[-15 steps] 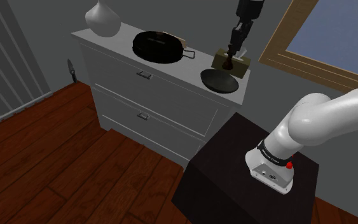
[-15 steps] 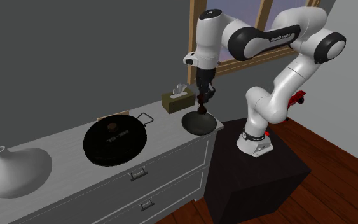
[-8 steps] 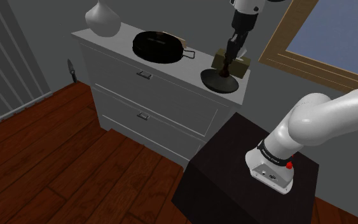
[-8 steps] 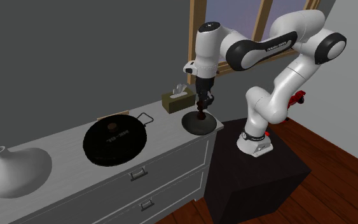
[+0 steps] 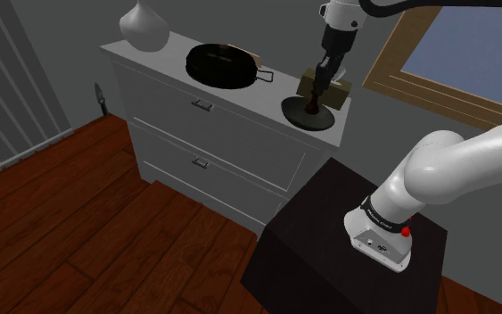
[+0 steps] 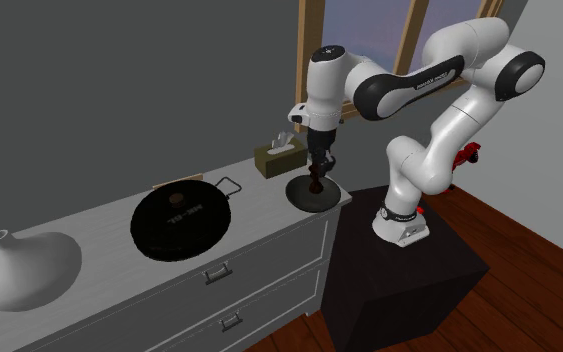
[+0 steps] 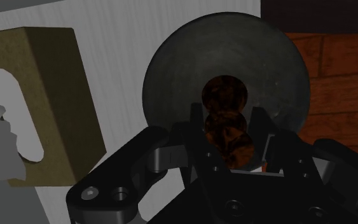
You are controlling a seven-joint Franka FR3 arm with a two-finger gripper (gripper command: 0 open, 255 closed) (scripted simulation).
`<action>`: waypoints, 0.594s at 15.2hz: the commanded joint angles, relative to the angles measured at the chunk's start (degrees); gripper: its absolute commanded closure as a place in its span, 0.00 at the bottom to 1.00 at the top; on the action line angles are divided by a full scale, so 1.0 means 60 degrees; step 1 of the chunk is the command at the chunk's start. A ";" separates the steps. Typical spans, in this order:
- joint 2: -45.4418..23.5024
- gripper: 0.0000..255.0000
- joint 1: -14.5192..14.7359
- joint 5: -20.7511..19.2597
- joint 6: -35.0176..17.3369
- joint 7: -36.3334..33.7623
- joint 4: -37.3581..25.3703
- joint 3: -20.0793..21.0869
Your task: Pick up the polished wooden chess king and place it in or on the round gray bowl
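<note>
We're seeing a dark reddish-brown wooden chess king (image 7: 224, 95) with a polished, mottled sheen, while the round dark grey bowl (image 7: 279, 70) looks matt and faintly speckled (the olive-brown tissue box (image 7: 50, 95) is flat matt too).

A home room: white dresser (image 5: 213, 134), wooden floor (image 5: 79, 232), framed window (image 5: 485, 45).

Mottled dark red-brown grain on the chess king (image 7: 226, 108). Dull dark grey on the bowl (image 7: 171, 70). Olive-tan on the tissue box (image 7: 44, 95), white on its tissue (image 7: 12, 118). All black on the gripper (image 7: 229, 127) and pan (image 5: 222, 64). Off-white on the dresser (image 5: 231, 134); red-brown planks on the floor (image 5: 61, 241).
</note>
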State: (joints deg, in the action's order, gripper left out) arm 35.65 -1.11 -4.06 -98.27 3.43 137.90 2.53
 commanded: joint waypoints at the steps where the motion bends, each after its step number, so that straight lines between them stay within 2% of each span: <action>1: 0.0002 1.00 0.0000 0.0000 -0.0006 -0.0001 0.0006 0.0000; 2: 0.0002 1.00 0.0000 0.0000 -0.0006 -0.0001 0.0006 0.0000; 3: 0.0002 0.00 0.0000 0.0000 -0.0006 -0.0001 0.0006 0.0000; 8: 0.0002 0.00 0.0000 0.0000 -0.0006 -0.0001 0.0006 0.0000; 9: -0.0032 0.00 0.0006 0.0014 0.0304 0.0001 -0.0337 0.0019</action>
State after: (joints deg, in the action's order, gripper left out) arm 35.71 -1.05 -3.97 -97.32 3.37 136.97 2.64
